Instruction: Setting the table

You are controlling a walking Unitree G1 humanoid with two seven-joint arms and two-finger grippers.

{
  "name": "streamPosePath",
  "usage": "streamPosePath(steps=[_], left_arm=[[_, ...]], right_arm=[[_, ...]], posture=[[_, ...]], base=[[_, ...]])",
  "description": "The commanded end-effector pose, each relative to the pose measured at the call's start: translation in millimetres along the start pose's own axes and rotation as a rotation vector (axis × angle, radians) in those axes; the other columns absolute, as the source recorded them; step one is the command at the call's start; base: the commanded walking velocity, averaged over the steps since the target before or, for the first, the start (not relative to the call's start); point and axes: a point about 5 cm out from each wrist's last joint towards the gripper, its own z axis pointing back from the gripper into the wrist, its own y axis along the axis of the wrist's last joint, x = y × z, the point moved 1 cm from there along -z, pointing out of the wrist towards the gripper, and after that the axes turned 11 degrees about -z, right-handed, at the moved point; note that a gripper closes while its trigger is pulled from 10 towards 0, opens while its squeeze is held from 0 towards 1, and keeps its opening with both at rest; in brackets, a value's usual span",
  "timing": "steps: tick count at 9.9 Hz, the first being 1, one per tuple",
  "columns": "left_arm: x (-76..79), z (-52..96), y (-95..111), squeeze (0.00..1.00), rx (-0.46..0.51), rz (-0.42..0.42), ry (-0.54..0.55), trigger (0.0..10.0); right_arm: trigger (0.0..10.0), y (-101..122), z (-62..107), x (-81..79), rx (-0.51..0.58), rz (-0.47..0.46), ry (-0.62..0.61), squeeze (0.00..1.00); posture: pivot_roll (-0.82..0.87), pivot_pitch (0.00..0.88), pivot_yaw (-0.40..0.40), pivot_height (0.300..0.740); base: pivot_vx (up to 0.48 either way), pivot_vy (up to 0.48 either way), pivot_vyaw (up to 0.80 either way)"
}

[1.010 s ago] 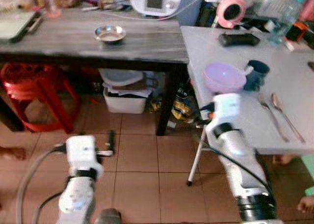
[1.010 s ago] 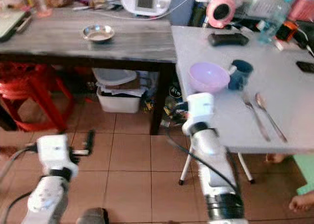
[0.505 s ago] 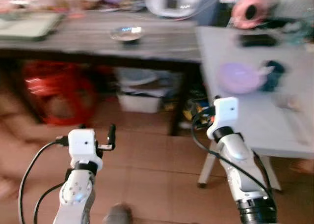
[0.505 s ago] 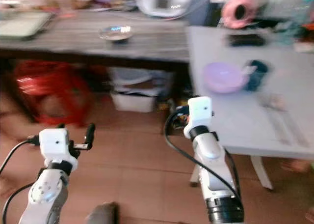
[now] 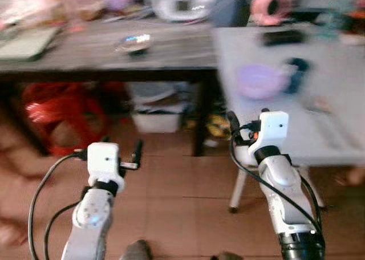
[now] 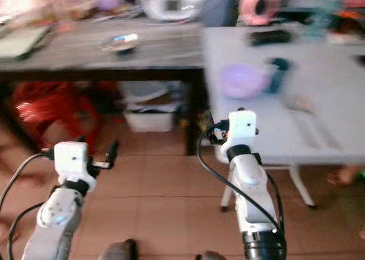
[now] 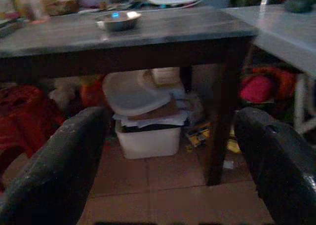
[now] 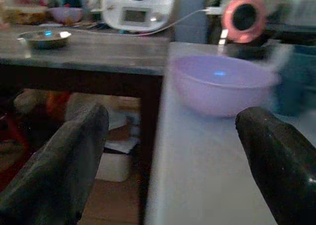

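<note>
From the head, everything is smeared with motion blur. The purple bowl (image 5: 261,81) sits on the white table (image 5: 342,89), near the middle of its left edge, with a dark teal mug (image 5: 295,76) just beside it and blurred cutlery (image 5: 325,120) further right. To the left stands a dark wooden table (image 5: 85,49) carrying a small metal dish (image 5: 133,43). The right gripper (image 6: 219,131) hangs just short of the white table's edge, below the bowl; the left gripper (image 5: 137,151) is held just above table height over the tiled floor (image 5: 171,203), well apart from both tables.

Left wrist view: its two black fingers (image 7: 59,170) stand wide apart with nothing between them, looking under the wooden table at a white storage box (image 7: 148,136) and the metal dish above.

Right wrist view: fingers (image 8: 59,170) likewise spread wide and empty, the purple bowl dead ahead on the table top.

The risk, I'd say: the right arm is low against the table edge, so a forward reach while the body is moving could clip the edge, or shove the bowl into the mug.
</note>
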Motion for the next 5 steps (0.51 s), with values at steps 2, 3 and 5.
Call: streamPosePath(steps=[2,3,5], left_arm=[[4.3,0.4,0.2,0.00,-0.003,0.016,-0.016,10.0],[4.4,0.5,0.9,0.00,-0.002,0.016,-0.016,10.0],[2.8,1.1,1.4,0.00,-0.002,-0.005,-0.017,10.0]], right_arm=[[10.0,12.7,-3.0,4.1,0.045,0.007,-0.014,0.00],[10.0,14.0,-4.4,2.7,0.049,0.004,-0.011,0.00],[10.0,15.5,-5.4,-0.5,0.055,-0.006,-0.007,0.00]], posture=[[0.06,0.068,0.034,0.740],[0.06,0.068,0.034,0.740],[0.06,0.070,0.034,0.740]], base=[[0.000,-0.433,0.00],[0.266,-0.398,0.00],[0.324,-0.349,0.00]])
